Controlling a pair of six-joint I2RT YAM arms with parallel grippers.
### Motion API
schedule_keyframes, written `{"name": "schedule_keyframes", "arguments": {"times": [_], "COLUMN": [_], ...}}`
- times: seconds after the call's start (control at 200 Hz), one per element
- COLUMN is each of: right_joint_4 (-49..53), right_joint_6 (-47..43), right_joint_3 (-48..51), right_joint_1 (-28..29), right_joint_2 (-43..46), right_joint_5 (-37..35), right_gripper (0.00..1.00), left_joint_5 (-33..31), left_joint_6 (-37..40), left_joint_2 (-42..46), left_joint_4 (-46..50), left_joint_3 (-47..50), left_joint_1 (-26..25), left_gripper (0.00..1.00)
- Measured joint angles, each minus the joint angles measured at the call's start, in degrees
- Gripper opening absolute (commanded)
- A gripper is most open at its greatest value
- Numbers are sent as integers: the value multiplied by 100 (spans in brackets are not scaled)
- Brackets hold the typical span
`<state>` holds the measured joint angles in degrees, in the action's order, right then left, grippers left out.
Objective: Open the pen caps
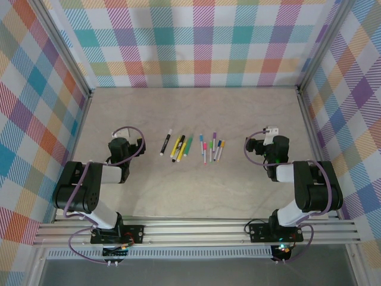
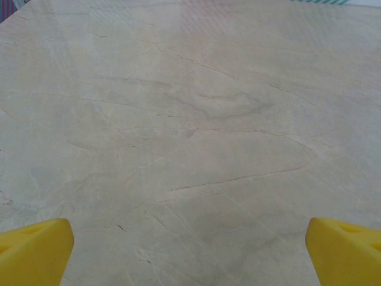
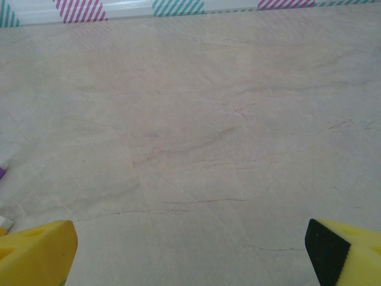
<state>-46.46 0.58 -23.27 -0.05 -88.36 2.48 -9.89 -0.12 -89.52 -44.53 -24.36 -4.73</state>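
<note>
the left gripper point(image 2: 190, 256) and right gripper point(image 3: 190, 256) are wide open and empty — bring both in to the pens point(image 1: 180, 148), one to hold, one to pull a cap point(image 1: 214, 135).

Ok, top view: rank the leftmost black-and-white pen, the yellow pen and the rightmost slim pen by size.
Leftmost black-and-white pen and yellow pen: too close, black-and-white longer, yellow fatter.
Rightmost slim pen: smallest.

You've got a pale, marbled bench point(image 1: 190, 113) here, and two little clusters lie flat across its middle. Toward the left sit five thicker pens point(image 1: 177, 146), two black-and-white, two yellow and one green, roughly side by side. Just right of them, the slim pens point(image 1: 211, 149) with coloured ends are bunched close together.
</note>
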Motion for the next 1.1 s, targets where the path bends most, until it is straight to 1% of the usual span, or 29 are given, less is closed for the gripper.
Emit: {"name": "schedule_keyframes", "arguments": {"times": [0.5,0.565,0.615,0.675,0.735,0.805,0.865,0.925,1.005,1.1], "right_joint_4": [109,341,525,767,1386,2391,3071,3423,3825,4527], "right_joint_6": [-13,-33,-76,-133,-61,212,481,691,955,1279], "right_joint_3": [-24,-44,-42,-83,-363,-1108,-1805,-2208,-2367,-2391], "right_joint_1": [2,31,103,238,428,577,704,857,1187,1641], "right_joint_2": [17,181,428,778,1091,1204,1200,1202,1202,1115], "right_joint_5": [35,31,-55,-243,-490,-730,-933,-1180,-1488,-1703], "right_gripper": [99,99,99,99,99,99,99,99,99,100], "left_joint_5": [-2,-74,-221,-372,-568,-603,-437,-107,348,680], "left_joint_6": [0,-7,-42,-109,-343,-796,-1152,-1443,-1749,-2033], "left_joint_2": [7,79,157,243,396,592,678,654,529,492], "left_joint_4": [74,623,1338,1891,2367,2889,3353,3805,4310,4787], "left_joint_3": [-15,-205,-588,-1062,-1482,-1882,-2223,-2579,-3005,-3224], "left_joint_1": [0,-13,-24,-33,-42,-37,-33,-35,-50,-162], "left_gripper": [100,100,100,100,100,100,100,100,100,100]}}
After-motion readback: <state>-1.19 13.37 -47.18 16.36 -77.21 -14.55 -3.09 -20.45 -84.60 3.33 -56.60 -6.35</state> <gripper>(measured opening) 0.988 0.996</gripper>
